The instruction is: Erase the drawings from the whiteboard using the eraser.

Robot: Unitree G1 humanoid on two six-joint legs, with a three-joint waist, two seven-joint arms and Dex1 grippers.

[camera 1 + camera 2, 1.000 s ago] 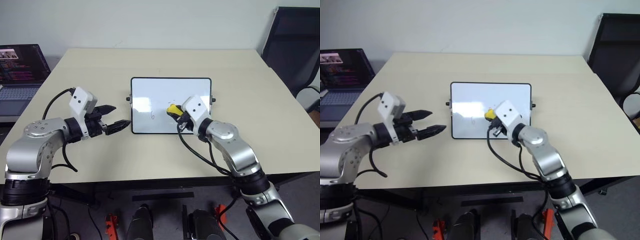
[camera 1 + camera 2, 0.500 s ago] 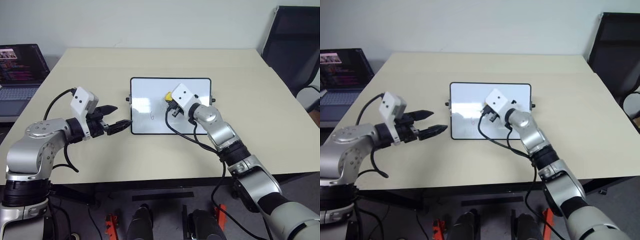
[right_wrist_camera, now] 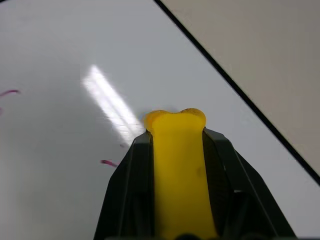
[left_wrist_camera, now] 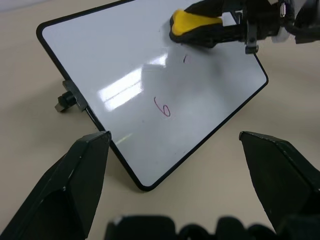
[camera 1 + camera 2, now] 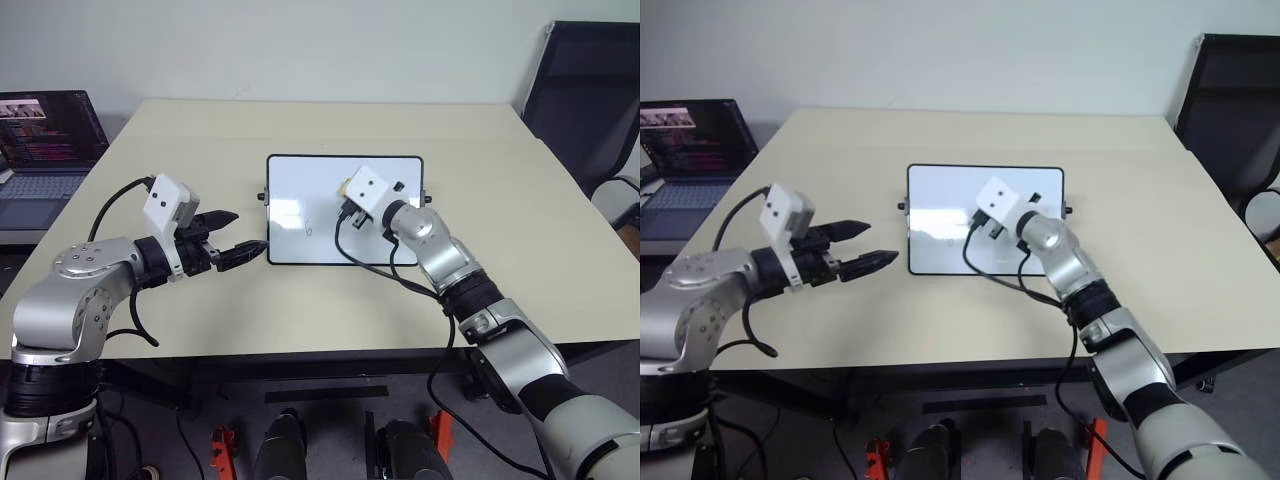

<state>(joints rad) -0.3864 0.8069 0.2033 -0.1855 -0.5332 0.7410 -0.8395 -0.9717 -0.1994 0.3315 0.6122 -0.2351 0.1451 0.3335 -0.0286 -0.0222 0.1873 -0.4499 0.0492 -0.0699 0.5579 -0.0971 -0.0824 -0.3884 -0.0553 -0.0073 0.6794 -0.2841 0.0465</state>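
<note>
The whiteboard (image 5: 345, 210) is lying at the middle of the worktop (image 5: 520, 200), with a laptop (image 5: 45, 140) sitting off its far left edge and a chair (image 5: 590, 100) standing beyond its right side. The right end effector (image 4: 200, 31) is reaching over the board, holding the eraser (image 3: 179, 165) above the drawings (image 4: 162, 106), while the left end effector (image 5: 235, 240) is hanging just beside the board's left edge.

Open laptop (image 5: 45, 135) beside beige table (image 5: 330, 125); black chair (image 5: 590, 100) opposite.

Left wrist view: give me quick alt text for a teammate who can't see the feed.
The right gripper presses the yellow eraser onto the whiteboard, beside a short red dash. A red "6" squiggle remains below it, between the left gripper's open black fingers.
</note>
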